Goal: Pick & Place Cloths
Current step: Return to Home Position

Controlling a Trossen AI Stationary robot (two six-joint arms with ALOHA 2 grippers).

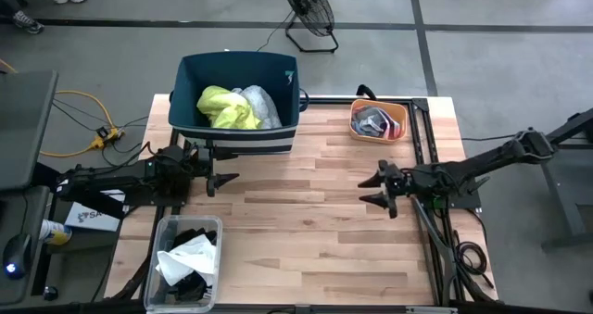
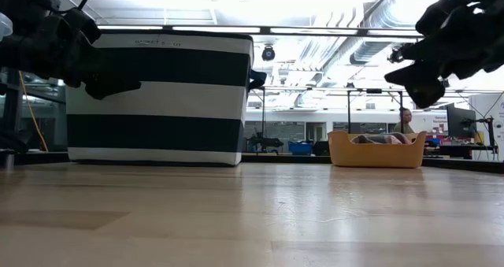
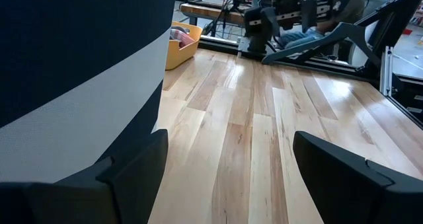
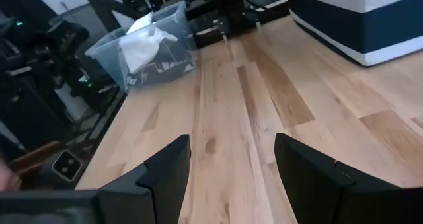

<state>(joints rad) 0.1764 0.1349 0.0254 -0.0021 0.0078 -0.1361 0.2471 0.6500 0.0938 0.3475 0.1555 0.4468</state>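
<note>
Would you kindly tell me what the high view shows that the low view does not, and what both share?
Only the high view: the neon-yellow garment lying in the dark-blue bin, and the clear tub holding white and black cloths. Only the low view: a person in the room behind. Both: the bin, the orange tray, and the left claw and right claw above the table.

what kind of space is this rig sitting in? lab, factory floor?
Probably a robotics lab or workshop: bare ceiling ducts, a concrete floor with a fan standing on it, and a person seated in the open room beyond the table.
</note>
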